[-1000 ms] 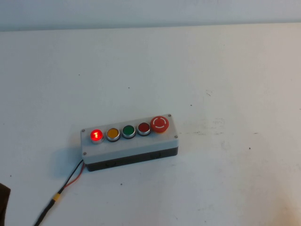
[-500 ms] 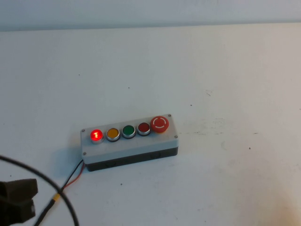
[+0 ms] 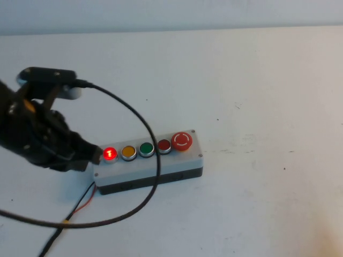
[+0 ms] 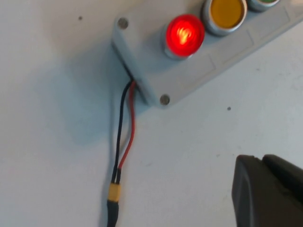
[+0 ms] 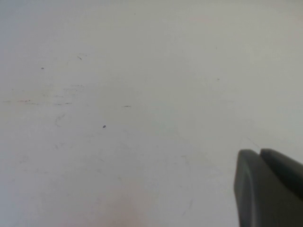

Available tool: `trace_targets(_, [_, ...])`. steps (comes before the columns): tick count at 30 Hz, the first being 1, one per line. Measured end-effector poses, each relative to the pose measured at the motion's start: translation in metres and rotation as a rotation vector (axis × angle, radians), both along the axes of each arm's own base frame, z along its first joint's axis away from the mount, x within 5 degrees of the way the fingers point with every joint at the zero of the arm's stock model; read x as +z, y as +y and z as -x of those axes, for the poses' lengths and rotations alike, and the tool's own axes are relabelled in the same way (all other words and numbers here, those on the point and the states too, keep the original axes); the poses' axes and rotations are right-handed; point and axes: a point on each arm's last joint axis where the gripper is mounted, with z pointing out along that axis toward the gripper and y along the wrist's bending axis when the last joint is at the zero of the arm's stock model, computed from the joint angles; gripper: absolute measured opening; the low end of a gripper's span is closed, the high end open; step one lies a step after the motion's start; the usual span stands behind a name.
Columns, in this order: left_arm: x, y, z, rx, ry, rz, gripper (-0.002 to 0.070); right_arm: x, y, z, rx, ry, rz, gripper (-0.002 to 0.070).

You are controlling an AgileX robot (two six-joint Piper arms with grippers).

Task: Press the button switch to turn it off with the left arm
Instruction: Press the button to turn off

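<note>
A grey switch box (image 3: 177,163) lies on the white table with a row of buttons. The leftmost button (image 3: 110,154) glows red; it also shows lit in the left wrist view (image 4: 184,35). Beside it are a yellow button (image 3: 128,152), a green button (image 3: 147,149), a dark red button (image 3: 164,145) and a large red mushroom button (image 3: 182,141). My left gripper (image 3: 91,155) is shut and hovers just left of the lit button; in the left wrist view (image 4: 262,160) its tips sit short of the box. My right gripper (image 5: 259,153) is shut over bare table, out of the high view.
A black and red wire pair (image 4: 125,132) with a yellow connector (image 4: 114,192) leaves the box's left end. The left arm's black cable (image 3: 144,128) loops over the box. The table's far edge (image 3: 171,29) meets the wall.
My left arm has come up from the lower left corner to the box's left end, beside the lit button. Its cable now drapes across the box. The button stays lit.
</note>
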Motion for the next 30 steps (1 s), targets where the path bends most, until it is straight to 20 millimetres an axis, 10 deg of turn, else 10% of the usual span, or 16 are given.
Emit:
trace_targets(14, [-0.028, -0.042, -0.081, -0.077, 0.052, -0.119, -0.0002, 0.000, 0.000, 0.000, 0.000, 0.000, 0.000, -0.0016])
trace_targets(30, [-0.057, -0.046, -0.099, -0.078, 0.125, -0.154, -0.0002, 0.000, 0.000, 0.000, 0.000, 0.000, 0.000, -0.0016])
